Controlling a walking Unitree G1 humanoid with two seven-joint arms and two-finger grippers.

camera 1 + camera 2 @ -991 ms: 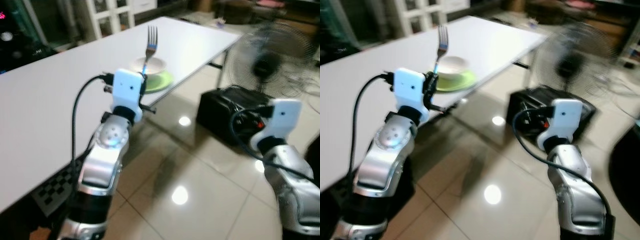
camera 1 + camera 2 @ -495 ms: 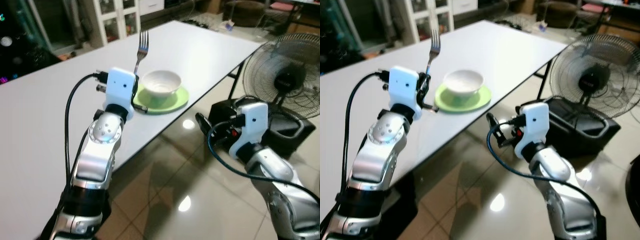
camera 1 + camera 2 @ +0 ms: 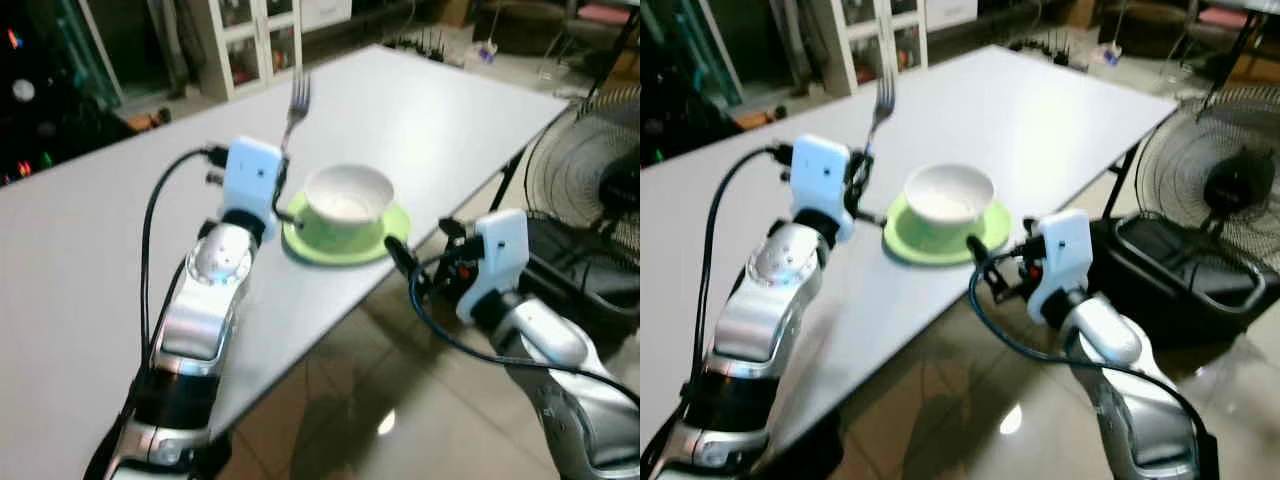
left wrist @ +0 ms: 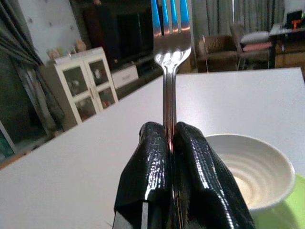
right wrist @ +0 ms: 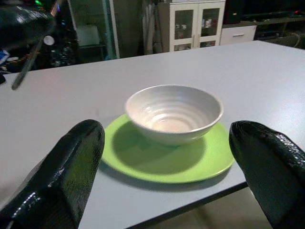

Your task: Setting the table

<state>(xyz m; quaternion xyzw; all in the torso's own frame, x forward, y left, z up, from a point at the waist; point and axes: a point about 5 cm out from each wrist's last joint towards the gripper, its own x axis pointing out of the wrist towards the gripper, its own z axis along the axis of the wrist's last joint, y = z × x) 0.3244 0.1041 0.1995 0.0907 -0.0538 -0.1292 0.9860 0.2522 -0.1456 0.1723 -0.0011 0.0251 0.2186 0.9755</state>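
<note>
Gleaming white table (image 3: pixel 90 250), left gripper (image 4: pixel 171 143) clenching fork (image 4: pixel 169 43), right gripper (image 5: pixel 167 157) spread.

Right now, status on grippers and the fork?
Left gripper shut on fork, upright, beside bowl on green plate. Right gripper open, facing bowl from table edge. Nothing in the way.

We're looking at a long white table (image 3: pixel 120 260) that runs from the lower left of the frame up to the upper right, with a plain matte top. Near its front edge, about the middle of the frame, sits a lime green plate (image 3: pixel 345 243), flat on the tabletop. A white bowl (image 3: pixel 348 193) with faint ridges inside stands upright on that plate, roughly centred. We can see there's nothing in it.
</note>
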